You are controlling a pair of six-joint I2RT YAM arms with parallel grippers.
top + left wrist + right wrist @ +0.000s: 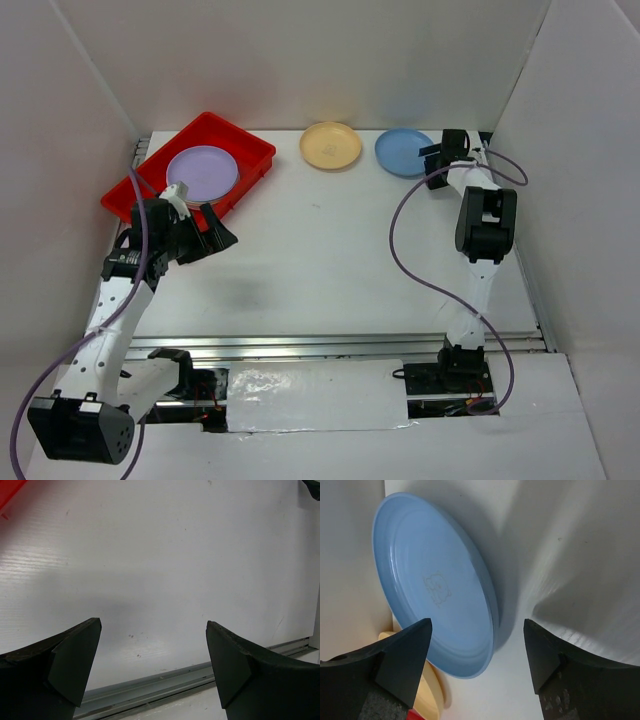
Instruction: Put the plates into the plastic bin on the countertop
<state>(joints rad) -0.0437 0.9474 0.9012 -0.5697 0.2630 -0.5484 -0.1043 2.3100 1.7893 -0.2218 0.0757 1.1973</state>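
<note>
- The red plastic bin point(258, 150) sits at the back left of the white countertop point(330, 270), turned at an angle to the walls.
- A purple plate point(203, 171) lies flat inside the bin. A pale edge shows under its near side, but I cannot tell what is beneath it.
- A yellow plate point(331, 145) lies on the countertop just to the right of the bin, outside it.
- A blue plate point(403, 152) lies further right of the bin, beyond the yellow one and close beside it without touching.
- The left gripper point(205, 240) hangs just in front of the bin's near edge. Its fingers are spread wide and hold nothing. The left wrist view shows only bare countertop between them, with a sliver of the bin point(9, 487) in the corner.
- The right gripper point(440, 160) is well to the right of the bin, at the blue plate's right rim. Its fingers are spread apart and hold nothing.
- In the right wrist view the blue plate point(430, 580) lies ahead of the parted fingers. I cannot tell whether either finger touches it.
</note>
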